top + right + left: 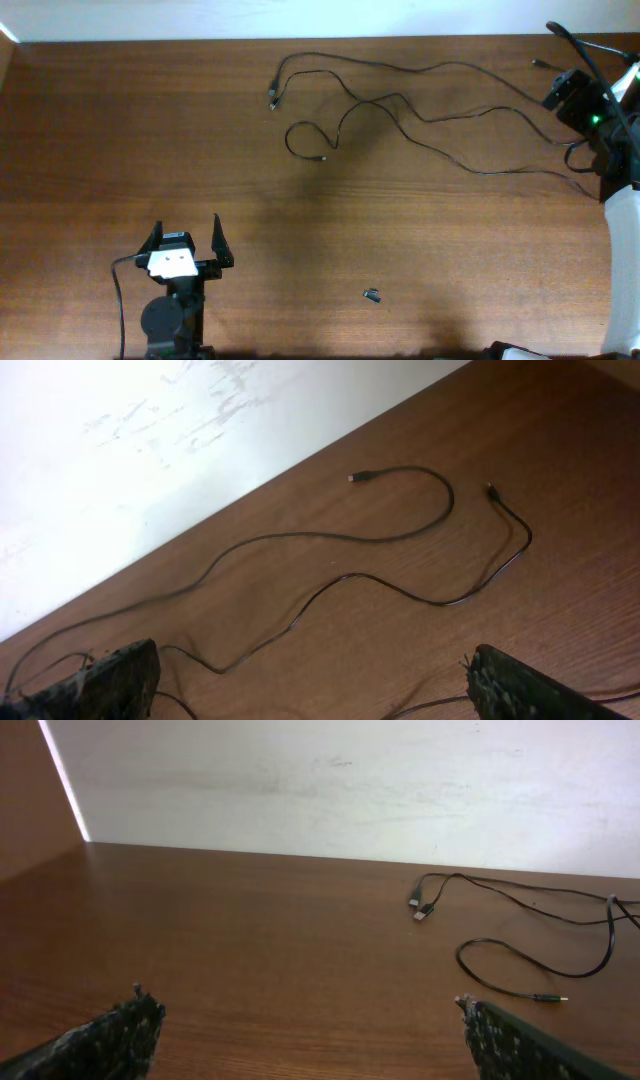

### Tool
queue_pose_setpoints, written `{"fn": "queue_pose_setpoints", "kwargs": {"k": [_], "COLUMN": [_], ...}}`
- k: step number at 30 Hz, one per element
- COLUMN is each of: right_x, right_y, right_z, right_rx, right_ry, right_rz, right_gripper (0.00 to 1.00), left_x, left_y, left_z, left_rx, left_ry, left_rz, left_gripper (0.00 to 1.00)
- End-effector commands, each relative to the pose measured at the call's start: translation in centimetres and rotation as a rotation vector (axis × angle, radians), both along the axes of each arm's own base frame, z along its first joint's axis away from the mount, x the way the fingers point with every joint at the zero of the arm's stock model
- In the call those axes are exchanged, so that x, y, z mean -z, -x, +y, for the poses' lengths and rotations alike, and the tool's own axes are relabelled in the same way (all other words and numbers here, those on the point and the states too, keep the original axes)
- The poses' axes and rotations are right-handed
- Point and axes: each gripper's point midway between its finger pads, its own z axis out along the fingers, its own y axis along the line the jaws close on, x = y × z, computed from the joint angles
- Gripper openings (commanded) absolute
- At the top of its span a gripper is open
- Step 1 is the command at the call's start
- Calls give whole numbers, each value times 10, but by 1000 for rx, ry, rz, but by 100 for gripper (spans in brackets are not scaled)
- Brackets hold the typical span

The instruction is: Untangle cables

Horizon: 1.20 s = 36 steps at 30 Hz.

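Right, at the near edge the left gripper [187, 224] sits low over the table [80, 150], jaws spread wide, nothing between them. Its wrist view confirms it: two dark fingers [120, 1025] far apart, only bare wood in the gap. Further right along the near side, a small dark piece [372, 295] lies alone, well apart from everything else.

Moving up the table, the cables [289, 138]! They sprawl across the far half, thin black strands starting from a small loop near the centre and a pair of plugs [423, 910] lying just beside each other on the left. From there the cords wave rightward, crossing one another on the way to the far right corner.

Over there, the right gripper [312, 652] hangs above the right end of the cords, jaws wide apart too. Strands run on the wood beneath and beyond its fingers, and none is clamped. Whether a finger touches a cord I cannot tell. Behind it all stands the white wall [150, 440].
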Motion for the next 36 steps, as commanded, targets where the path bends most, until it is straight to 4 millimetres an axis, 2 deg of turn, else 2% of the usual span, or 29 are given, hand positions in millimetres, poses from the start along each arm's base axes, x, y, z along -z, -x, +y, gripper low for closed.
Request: {"fn": "queue_pose_setpoints", "kwargs": {"k": [1, 6, 10, 16, 18, 19, 22, 24, 27, 30, 34, 36], "right_x": [-3, -3, -2, 4, 13, 22, 29, 26, 11, 4, 11, 25], "right_y": [-1, -1, 2, 0, 8, 13, 12, 4, -13, -18, -4, 13], "right_z": [2, 2, -8, -10, -11, -7, 5, 16, 43, 75, 97, 102], "right_rx": [-12, -12, 39, 42, 56, 49, 21, -6, -71, -141, -183, -191], "right_ry": [10, 10, 42, 40, 41, 31, 31, 46, 83, 107, 120, 123], "right_rz": [-6, -6, 6, 21, 71, 109, 115, 61, -102, -273, -410, -452], "right_gripper": [99, 99, 99, 99, 99, 99, 99, 99, 99, 99, 99, 99], "left_x": [0, 0, 0, 0, 0, 0, 1, 1, 1, 1, 1, 1], "left_y": [0, 0, 0, 0, 0, 0, 0, 0, 0, 0, 0, 0], "left_z": [-3, -3, -3, -3, -3, -3, -3, -3, -3, -3, -3, -3], "left_rx": [20, 20, 20, 20, 20, 20, 21, 20, 20, 20, 20, 20], "left_ry": [-17, -16, -17, -17, -17, -17, -17, -16, -16, -17, -17, -16], "left_rz": [2, 2, 2, 2, 2, 2, 3, 3, 3, 3, 3, 3], "left_gripper": [99, 99, 99, 99, 99, 99, 99, 99, 99, 99, 99, 99]}}
